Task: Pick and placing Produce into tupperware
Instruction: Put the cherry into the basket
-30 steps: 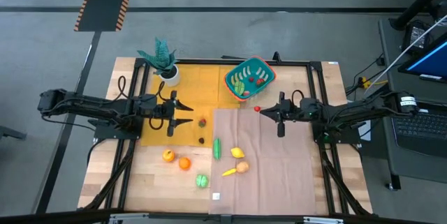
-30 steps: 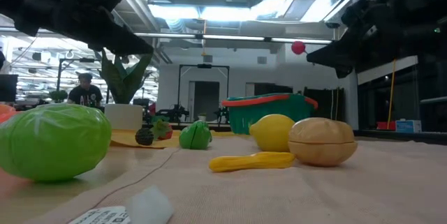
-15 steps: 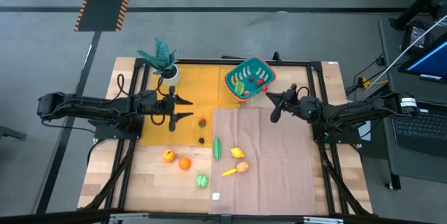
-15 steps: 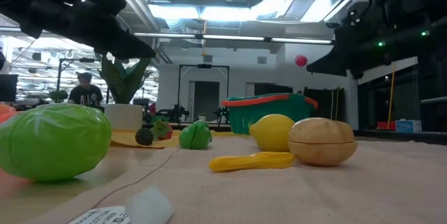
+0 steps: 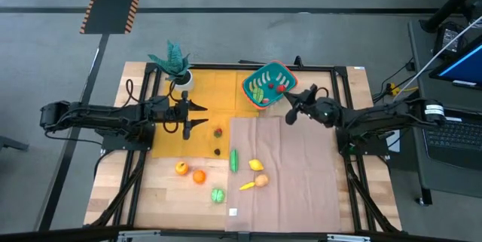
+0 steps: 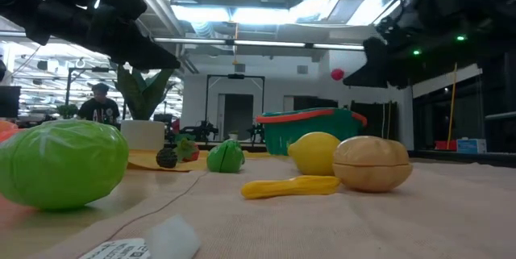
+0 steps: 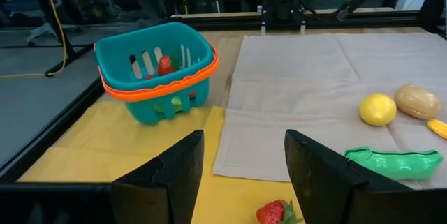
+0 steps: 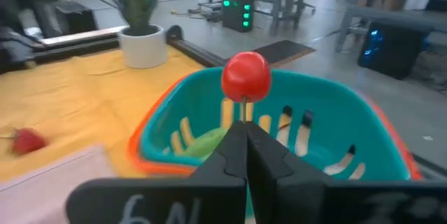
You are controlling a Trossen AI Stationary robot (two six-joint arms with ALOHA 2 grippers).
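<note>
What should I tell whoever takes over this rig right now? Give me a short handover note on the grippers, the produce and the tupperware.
Right gripper: shut on the stem of a small red fruit, held above the tupperware, not yet released.
Left gripper: open, empty, hovering over the yellow mat.
Done: a few pieces lie in the tupperware, green and red among them.
Left: a strawberry and a small dark berry on the mat; on the brown cloth, a green pod, lemon, potato and a yellow piece; on the bare wood, two orange fruits and a green one.
</note>
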